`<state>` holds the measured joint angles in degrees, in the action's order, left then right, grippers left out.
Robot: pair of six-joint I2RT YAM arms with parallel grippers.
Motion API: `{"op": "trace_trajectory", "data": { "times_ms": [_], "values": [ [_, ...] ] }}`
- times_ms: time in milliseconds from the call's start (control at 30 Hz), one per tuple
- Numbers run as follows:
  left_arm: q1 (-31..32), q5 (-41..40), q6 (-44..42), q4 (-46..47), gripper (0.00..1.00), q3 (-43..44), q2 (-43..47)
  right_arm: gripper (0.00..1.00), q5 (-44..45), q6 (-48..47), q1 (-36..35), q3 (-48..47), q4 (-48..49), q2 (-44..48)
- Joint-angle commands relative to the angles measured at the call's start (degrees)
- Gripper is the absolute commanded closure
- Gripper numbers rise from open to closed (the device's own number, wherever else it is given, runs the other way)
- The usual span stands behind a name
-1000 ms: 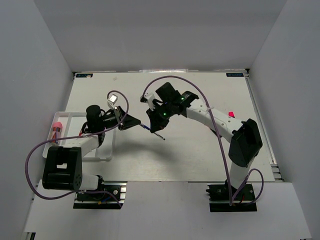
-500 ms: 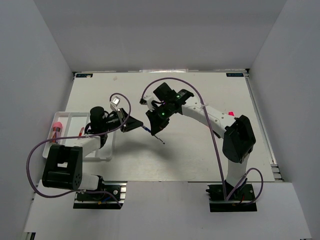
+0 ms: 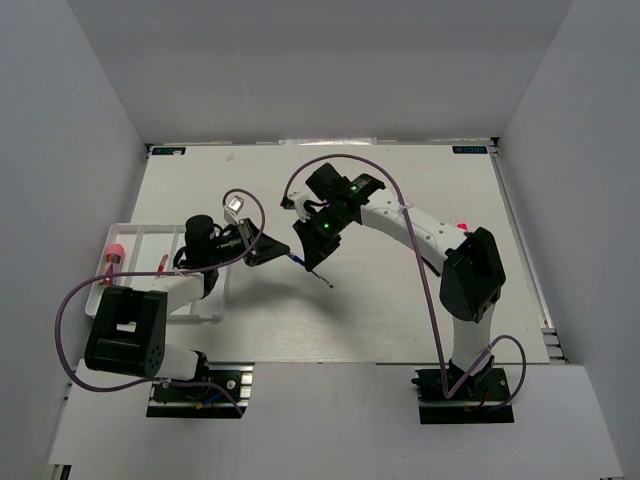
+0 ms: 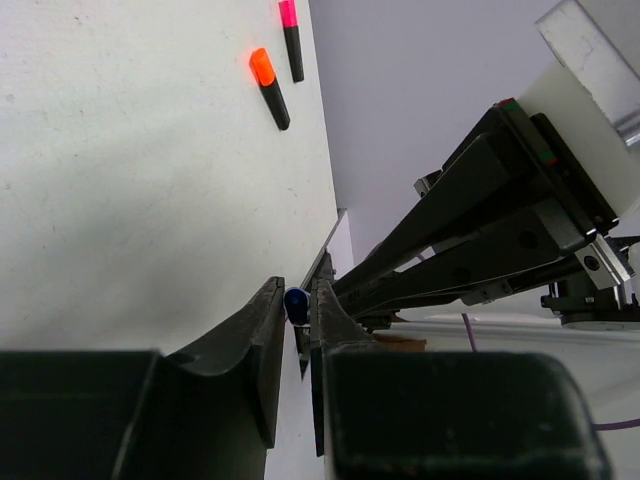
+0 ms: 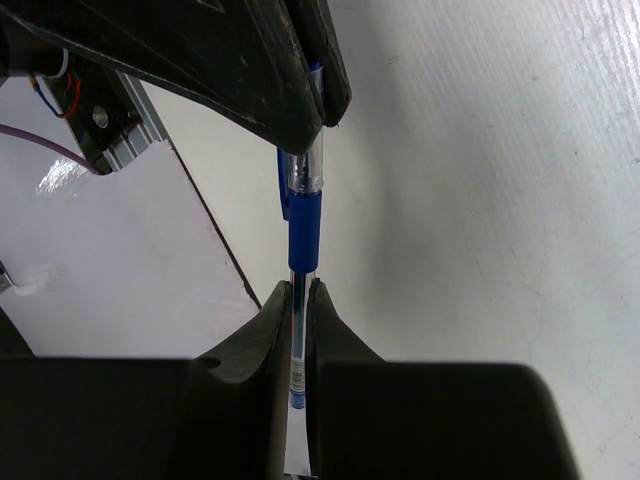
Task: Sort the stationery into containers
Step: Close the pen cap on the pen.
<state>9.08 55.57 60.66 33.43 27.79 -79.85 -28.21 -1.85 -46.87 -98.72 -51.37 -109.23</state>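
top external: both grippers meet just right of the tray (image 3: 140, 240), above the tabletop (image 3: 400, 300).
left gripper (image 4: 297, 296): jaws pinched together on the capped end of the blue pen (image 5: 305, 215).
right gripper (image 5: 297, 300): jaws clamped on the barrel of the same pen, on the side away from the tray.
tray: 1, divided into long compartments; 1 pink-capped tube (image 3: 113, 256) lies in the leftmost one.
blue pen: 1, bridging the two grippers, off the tabletop, right of the tray; its rear end pokes out past the right gripper.
highlighters: 2, orange-capped highlighter (image 4: 268, 88) and pink-capped highlighter (image 4: 291, 38), near each other on the tabletop, farther from the tray than the pen, well apart from both grippers.
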Motion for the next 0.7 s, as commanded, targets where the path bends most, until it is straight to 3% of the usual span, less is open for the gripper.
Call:
{"op": "trace_trajectory", "data": {
  "times_ms": [0, 433, 500, 533, 667],
  "values": [
    [4.3, 5.6, -1.9, -3.4, 1.0, -1.6, -0.1, 1.0, -2.6, 0.4, 0.5, -6.2, 13.8, 0.4],
    [2.5, 6.7, 1.0, -1.0, 1.0, 1.4, -3.8, 1.0, -6.9, 0.9, 2.0, 4.8, 16.0, 5.2],
    [2.5, 6.8, 1.1, -0.7, 1.0, 2.2, -4.9, 0.95, -7.7, 1.1, 2.7, 5.9, 16.1, 5.3],
    [2.5, 6.9, 0.9, -0.8, 1.0, 2.4, -5.1, 0.85, -7.9, 1.1, 2.8, 6.3, 16.2, 5.4],
    [2.5, 7.3, 0.5, -0.3, 1.0, 3.7, -7.0, 0.64, -8.6, 1.3, 3.9, 7.7, 16.2, 5.6]
  ]
}}
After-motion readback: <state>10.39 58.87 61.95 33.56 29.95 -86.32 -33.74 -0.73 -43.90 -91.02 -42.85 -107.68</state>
